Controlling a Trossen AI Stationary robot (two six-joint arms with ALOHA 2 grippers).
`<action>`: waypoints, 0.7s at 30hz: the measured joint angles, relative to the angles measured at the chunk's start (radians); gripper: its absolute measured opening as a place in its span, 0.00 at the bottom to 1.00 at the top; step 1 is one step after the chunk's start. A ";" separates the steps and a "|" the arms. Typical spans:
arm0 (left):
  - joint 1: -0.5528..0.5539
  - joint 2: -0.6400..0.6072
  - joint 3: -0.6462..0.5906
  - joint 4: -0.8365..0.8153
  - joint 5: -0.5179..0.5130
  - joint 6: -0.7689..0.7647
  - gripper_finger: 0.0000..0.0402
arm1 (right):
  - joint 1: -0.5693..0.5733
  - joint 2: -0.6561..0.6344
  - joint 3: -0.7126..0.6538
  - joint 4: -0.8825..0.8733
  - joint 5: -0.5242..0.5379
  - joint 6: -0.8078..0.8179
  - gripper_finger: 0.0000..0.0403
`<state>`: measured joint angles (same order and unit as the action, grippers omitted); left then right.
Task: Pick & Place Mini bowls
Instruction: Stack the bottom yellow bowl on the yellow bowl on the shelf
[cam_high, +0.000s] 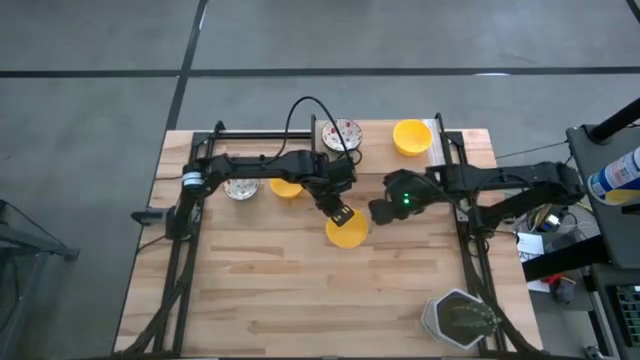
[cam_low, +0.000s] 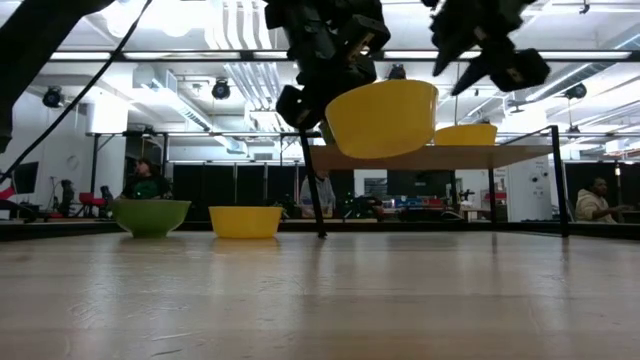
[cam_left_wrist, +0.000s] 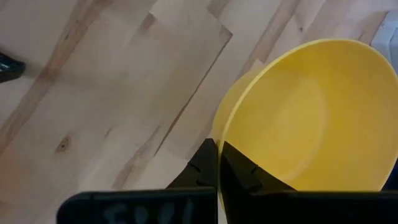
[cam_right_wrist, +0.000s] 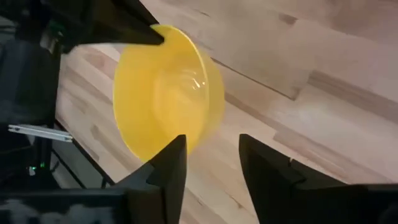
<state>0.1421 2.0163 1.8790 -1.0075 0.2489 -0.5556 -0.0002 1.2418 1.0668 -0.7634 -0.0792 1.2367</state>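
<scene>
High view shows the wooden table (cam_high: 260, 290) with both dark arms meeting over its middle. The left gripper (cam_high: 338, 213) is clamped tight on the rim of a plain yellow mini bowl (cam_high: 347, 231), which the low view shows lifted clear of the tabletop and tilted. The right gripper (cam_high: 381, 210) sits just beside that bowl with its fingers (cam_right_wrist: 168, 171) parted and nothing between them. Another yellow bowl (cam_high: 411, 136) and a speckled bowl (cam_high: 340, 134) rest along the far edge. A grey hexagonal pot (cam_high: 460, 320) occupies the near right corner. No readable writing shows.
</scene>
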 joint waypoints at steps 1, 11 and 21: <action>0.000 0.000 0.000 0.000 0.000 0.000 0.00 | 0.000 0.021 0.018 -0.001 0.000 -0.004 0.38; -0.005 -0.001 -0.001 -0.062 -0.032 0.011 0.00 | 0.000 0.200 0.153 -0.108 -0.006 -0.077 0.37; -0.017 -0.031 0.000 -0.071 -0.037 0.164 0.00 | 0.009 0.192 0.145 -0.038 -0.027 -0.180 0.33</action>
<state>0.1253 1.9848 1.8792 -1.0782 0.2117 -0.3919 0.0088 1.4342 1.2114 -0.8017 -0.1066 1.0565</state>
